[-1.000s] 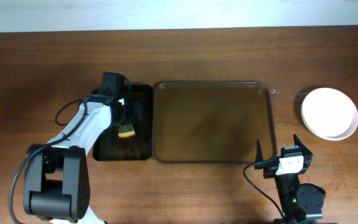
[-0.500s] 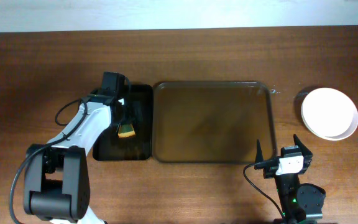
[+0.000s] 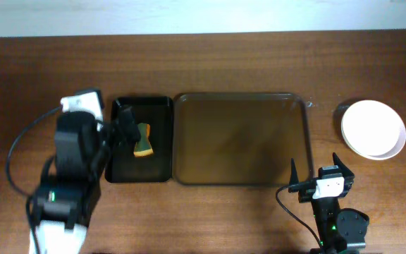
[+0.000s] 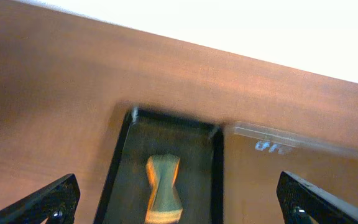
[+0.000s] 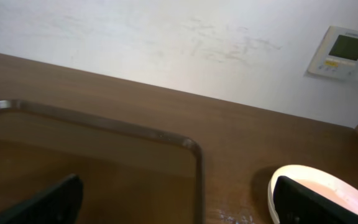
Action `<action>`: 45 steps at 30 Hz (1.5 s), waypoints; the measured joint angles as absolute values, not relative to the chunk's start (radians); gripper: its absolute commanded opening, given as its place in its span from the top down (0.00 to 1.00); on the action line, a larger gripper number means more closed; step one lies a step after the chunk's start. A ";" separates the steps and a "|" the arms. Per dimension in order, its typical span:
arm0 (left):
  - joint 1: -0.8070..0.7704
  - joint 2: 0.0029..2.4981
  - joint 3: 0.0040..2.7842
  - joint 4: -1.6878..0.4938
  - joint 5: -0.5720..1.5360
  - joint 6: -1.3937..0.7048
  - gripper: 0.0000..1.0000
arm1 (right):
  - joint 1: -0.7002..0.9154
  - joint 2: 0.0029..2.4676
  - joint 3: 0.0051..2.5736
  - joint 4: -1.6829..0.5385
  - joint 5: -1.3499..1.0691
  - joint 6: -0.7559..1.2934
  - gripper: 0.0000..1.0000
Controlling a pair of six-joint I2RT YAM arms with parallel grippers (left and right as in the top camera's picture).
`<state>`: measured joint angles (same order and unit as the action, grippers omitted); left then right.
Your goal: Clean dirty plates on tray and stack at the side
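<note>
**Plates** (image 3: 374, 128): a white stack on the surface (image 3: 210, 63), to the right of the tray (image 3: 242, 137). No smears are visible, and the tray looks bare.
**Sponge** (image 3: 143, 139): lies loose in the black tray (image 3: 155, 113).
**Left tool** (image 4: 178, 176): fingers spread wide, gripping nothing, raised high, clear of the sponge.
**Right tool** (image 3: 316, 169): spread and empty, at the tray's near right corner.
The task appears essentially complete. Good practice is to keep the left tool clear of the sponge and the black tray's rim.

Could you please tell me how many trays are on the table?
2: the big brown tray in the middle, and a narrower black tray left of it, holding a sponge.
</note>
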<state>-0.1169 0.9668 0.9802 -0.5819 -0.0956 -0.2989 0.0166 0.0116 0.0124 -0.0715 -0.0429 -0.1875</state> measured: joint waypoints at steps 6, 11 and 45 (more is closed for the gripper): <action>-0.115 0.350 0.395 -0.186 -0.105 -0.300 0.00 | 0.017 0.012 0.012 -0.073 -0.042 -0.187 0.02; -0.114 0.084 0.139 0.424 -0.105 -0.300 0.00 | 0.017 0.011 0.012 -0.073 -0.043 -0.188 0.02; -0.088 0.013 0.017 -0.080 -0.121 -0.299 0.00 | 0.017 0.011 0.012 -0.073 -0.042 -0.187 0.02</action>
<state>-0.0883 0.0128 0.0166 -0.0803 -0.1207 -0.2993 0.0166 0.0109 0.0116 -0.0734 -0.0422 -0.1875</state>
